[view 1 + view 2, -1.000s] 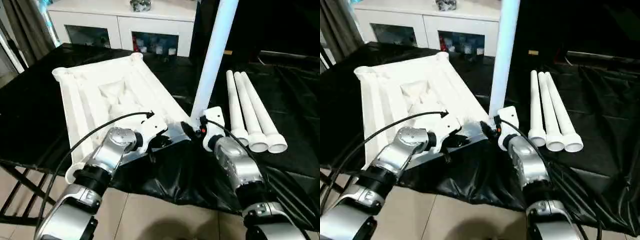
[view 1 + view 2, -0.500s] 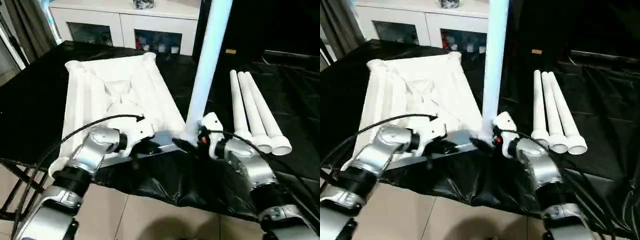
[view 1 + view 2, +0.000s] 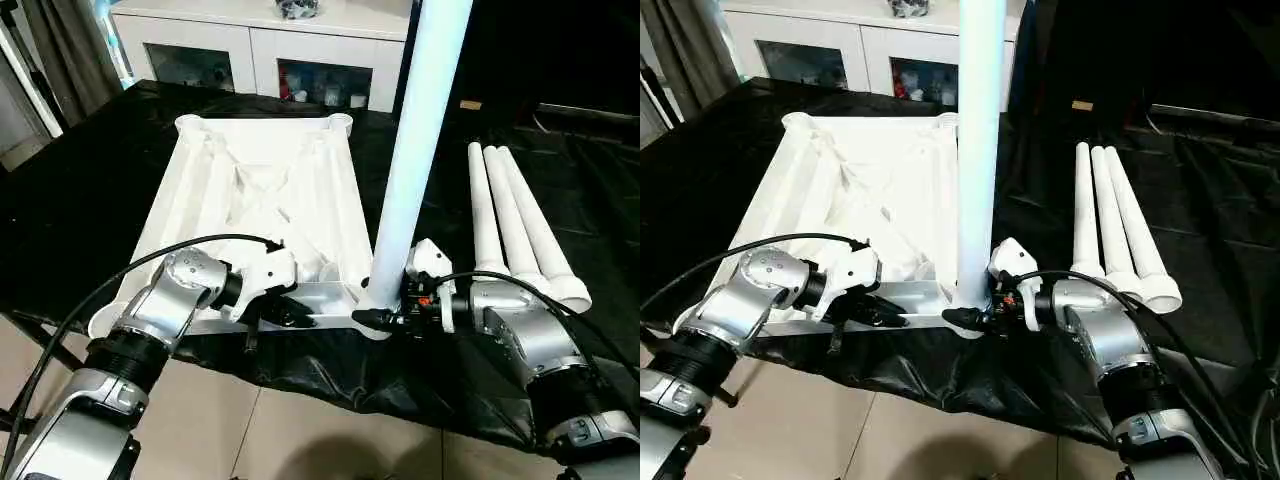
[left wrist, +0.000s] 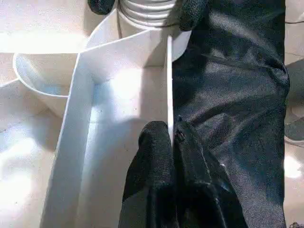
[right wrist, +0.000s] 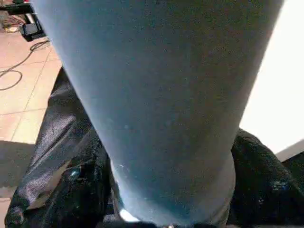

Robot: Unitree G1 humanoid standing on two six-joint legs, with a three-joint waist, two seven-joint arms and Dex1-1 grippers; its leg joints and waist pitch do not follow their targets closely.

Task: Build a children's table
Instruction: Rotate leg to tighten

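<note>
tabletop (image 3: 262, 190), white and ribbed side up, lies on the black-draped table (image 3: 80, 190) with its near edge just at the table's front edge. one leg (image 3: 418, 130) stands upright in the near right corner socket (image 3: 368, 318), its threaded end seated in the socket's round cup. right gripper (image 3: 382, 318) sits at the base of that leg, its two black fingers closed around the tube on either side just above the socket; the right wrist view has the leg's shaft rising between the fingertips (image 5: 78, 190). left gripper (image 4: 172, 142) is further left along the near edge, its fingers pinched shut on the thin upright rim wall (image 4: 169, 90) of the tabletop, one finger inside the rim and one outside against the black cloth. three more legs (image 3: 515, 215) lie side by side on the cloth to the right, well apart from both grippers, wide ends toward the robot. a white glass-door cabinet (image 3: 250, 50) stands behind the table.
</note>
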